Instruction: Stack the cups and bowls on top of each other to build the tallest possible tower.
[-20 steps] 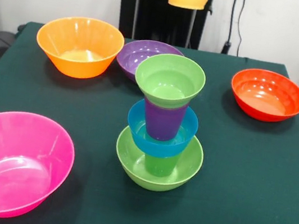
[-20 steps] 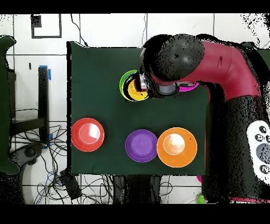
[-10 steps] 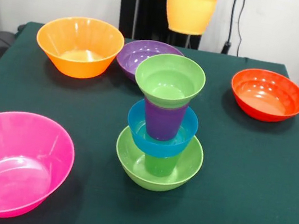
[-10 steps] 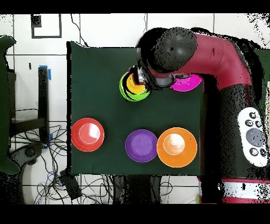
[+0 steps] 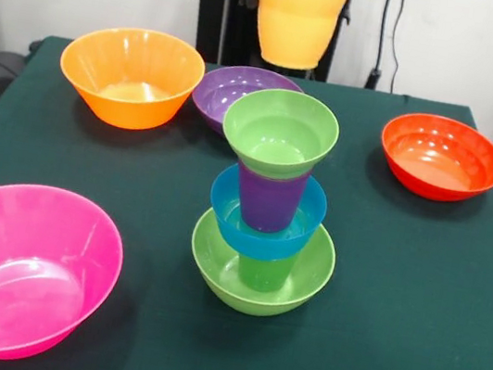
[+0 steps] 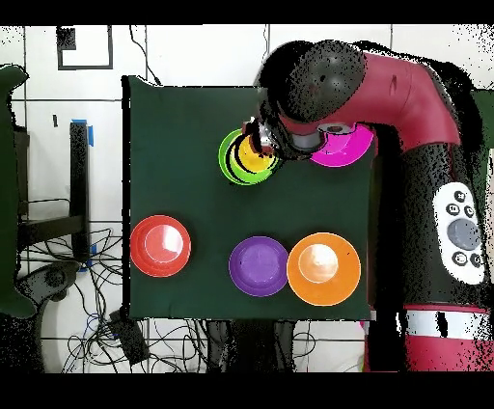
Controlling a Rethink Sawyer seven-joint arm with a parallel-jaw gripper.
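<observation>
Gripper (image 6: 265,145): hidden above frame, grip state unclear | yellow cup (image 5: 298,15) hangs in air above tower (image 5: 270,203) | tower: lime bowl (image 5: 259,276), green cup, blue bowl (image 5: 265,221), purple cup (image 5: 269,198), green bowl (image 5: 280,132), mid-table (image 5: 398,294)

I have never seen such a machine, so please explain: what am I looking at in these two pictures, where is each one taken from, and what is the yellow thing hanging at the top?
This is a robot arm, red and black, standing at a table with a green cloth. One picture looks across the table from the front; the other looks straight down from above.

In the middle stands a tower: a lime-green bowl, a green cup, a blue bowl, a purple cup and a small green bowl on top. Around it lie an orange bowl, a purple bowl, a red-orange bowl and a pink bowl.

The yellow thing is a yellow-orange cup, hanging in the air above the tower. The arm's gripper is hidden, but it presumably carries the cup.
</observation>
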